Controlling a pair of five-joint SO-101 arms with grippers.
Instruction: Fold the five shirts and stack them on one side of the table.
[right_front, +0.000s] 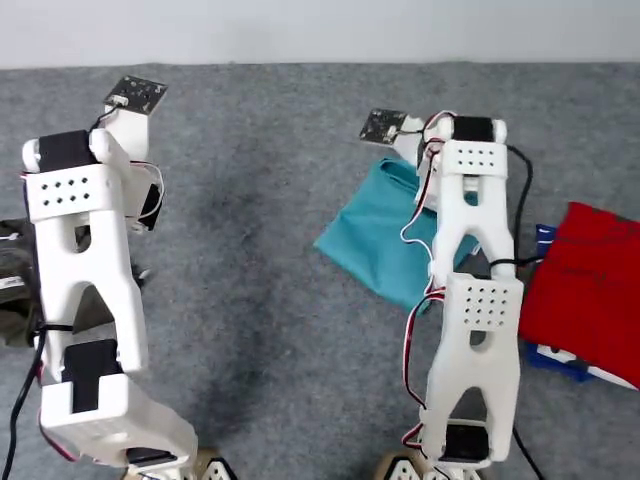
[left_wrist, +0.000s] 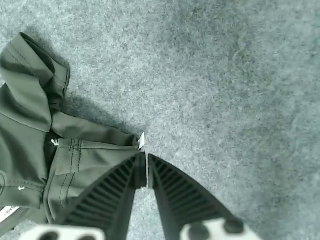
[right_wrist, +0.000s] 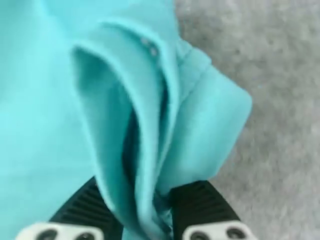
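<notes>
Currently the right gripper is clamped on a bunched fold of the teal shirt, with the rest of the cloth spread ahead of it on the grey tabletop; this hold suits lifting an edge over for a fold. The left gripper is closed, its tips just beside the corner of the dark olive shirt, where a white label sits; whether it pinches any cloth cannot be confirmed. The red shirt lies off to the right gripper's right, on a blue garment, probably as the stack
</notes>
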